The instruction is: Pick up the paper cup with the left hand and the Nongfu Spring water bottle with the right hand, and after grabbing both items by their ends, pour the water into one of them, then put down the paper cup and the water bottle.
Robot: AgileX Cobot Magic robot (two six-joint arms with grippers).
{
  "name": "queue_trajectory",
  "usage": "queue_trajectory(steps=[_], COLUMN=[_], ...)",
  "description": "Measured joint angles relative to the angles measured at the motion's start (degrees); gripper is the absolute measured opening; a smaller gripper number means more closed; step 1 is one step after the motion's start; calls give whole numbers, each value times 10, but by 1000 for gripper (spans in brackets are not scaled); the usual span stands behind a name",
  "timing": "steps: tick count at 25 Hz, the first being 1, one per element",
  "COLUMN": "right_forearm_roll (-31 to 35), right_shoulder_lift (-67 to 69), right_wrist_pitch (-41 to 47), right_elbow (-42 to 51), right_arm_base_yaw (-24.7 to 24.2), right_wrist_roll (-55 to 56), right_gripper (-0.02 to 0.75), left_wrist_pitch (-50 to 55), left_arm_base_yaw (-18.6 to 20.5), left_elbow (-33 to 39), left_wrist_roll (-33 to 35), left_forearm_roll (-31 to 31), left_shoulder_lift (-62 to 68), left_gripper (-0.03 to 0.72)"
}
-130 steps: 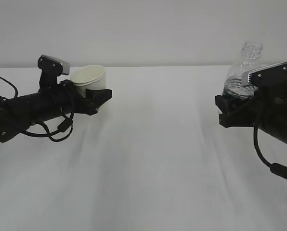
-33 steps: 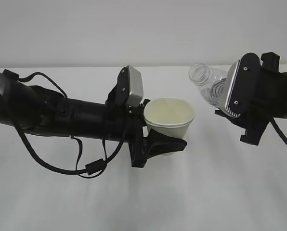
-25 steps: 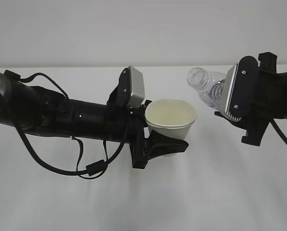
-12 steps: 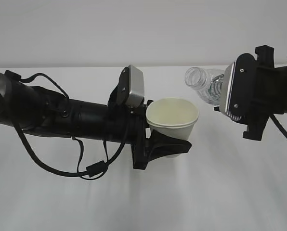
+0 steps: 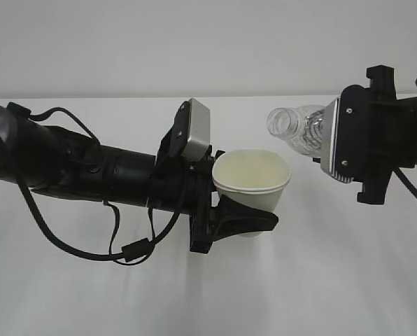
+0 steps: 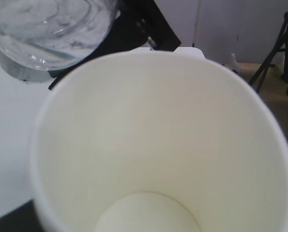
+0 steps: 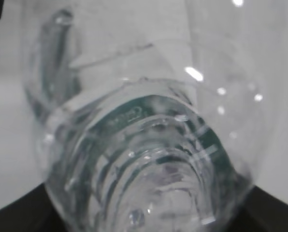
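Over the middle of the table, the white paper cup (image 5: 254, 183) is upright in my left gripper (image 5: 250, 201), which is shut on its lower part; one black finger (image 5: 245, 220) shows in front. The left wrist view looks straight into the cup (image 6: 153, 145), whose cream inside looks dry. My right gripper (image 5: 329, 136) is shut on the base end of the Nongfu Spring water bottle (image 5: 298, 129). The bottle lies almost level, its open mouth pointing left just above and right of the cup's rim. That clear bottle (image 7: 144, 145) fills the right wrist view, and its mouth (image 6: 47, 29) shows above the cup's rim in the left one.
A white cloth covers the table (image 5: 320, 280), with a pale wall behind. Black cables (image 5: 124, 245) loop under the left arm. Beyond the cup, a dark tripod leg (image 6: 274, 43) stands on the floor off the table.
Within the last second the bottle tipped flatter and its mouth shifted left toward the cup. The cup edged right and down. Five seconds ago both arms held them far apart at the table's sides.
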Motion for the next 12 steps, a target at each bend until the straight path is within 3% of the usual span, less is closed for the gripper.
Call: queue_trajectory(steps=[12], right_forearm_roll=[-11], right_shoulder_lift=[0], right_wrist_pitch=[2], right_elbow=[-23], right_arm_base_yaw=[0], right_wrist_roll=[-25], right_gripper=[490], left_wrist_pitch=[-7], left_arm_base_yaw=[-13], left_elbow=[0], left_wrist_roll=[-9], left_forearm_roll=[16], left_shoulder_lift=[0], left_gripper=[440])
